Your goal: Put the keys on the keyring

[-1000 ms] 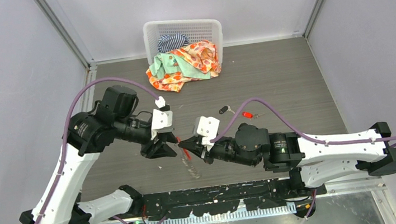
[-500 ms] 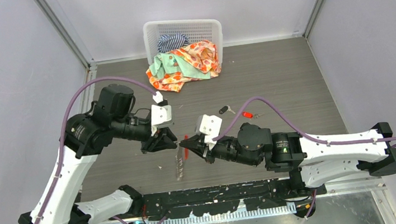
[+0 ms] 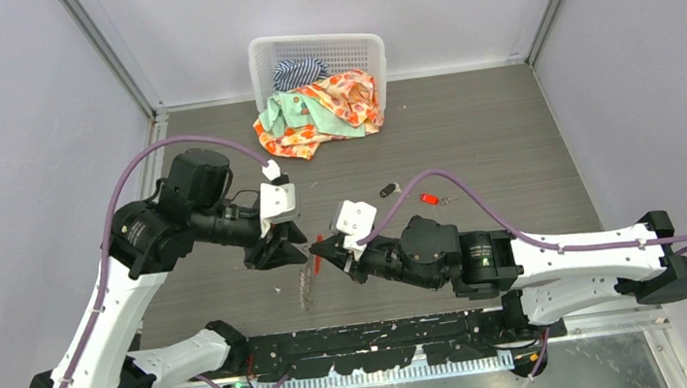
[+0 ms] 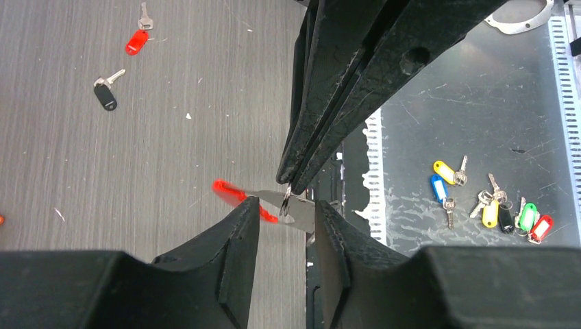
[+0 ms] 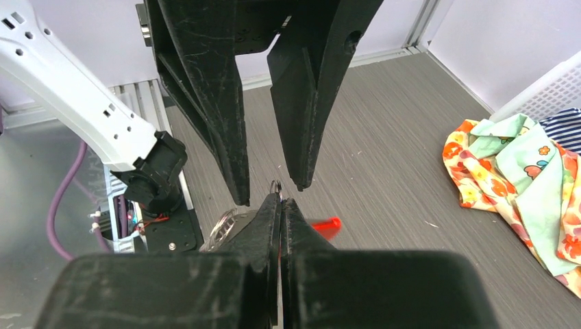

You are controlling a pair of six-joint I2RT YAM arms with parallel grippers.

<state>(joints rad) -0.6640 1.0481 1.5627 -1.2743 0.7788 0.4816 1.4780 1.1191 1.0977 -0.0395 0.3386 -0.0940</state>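
My right gripper (image 5: 279, 200) is shut on the grey ring of the keyring (image 5: 276, 186). The keyring's silvery pieces (image 3: 307, 281) and red tag (image 4: 236, 197) hang below it, blurred. Facing it tip to tip, my left gripper (image 4: 284, 205) is open. Its fingers (image 5: 223, 103) stand on either side of the ring without gripping it. The two keys lie loose on the table further back, to the right. One has a black head (image 3: 387, 190) and one a red head (image 3: 429, 199). The left wrist view shows them at its upper left: the black-headed key (image 4: 105, 96) and the red-headed key (image 4: 136, 42).
A white basket (image 3: 317, 55) at the back holds striped cloth, and flowered cloths (image 3: 318, 109) spill out in front of it. Several keys with coloured tags (image 4: 490, 199) lie on the metal strip beyond the table's near edge. The black base rail (image 3: 386, 340) runs along that edge.
The hanging bunch has swung left under the grippers. My right gripper has shifted slightly left towards the left one. The left jaws narrowed, then widened again.
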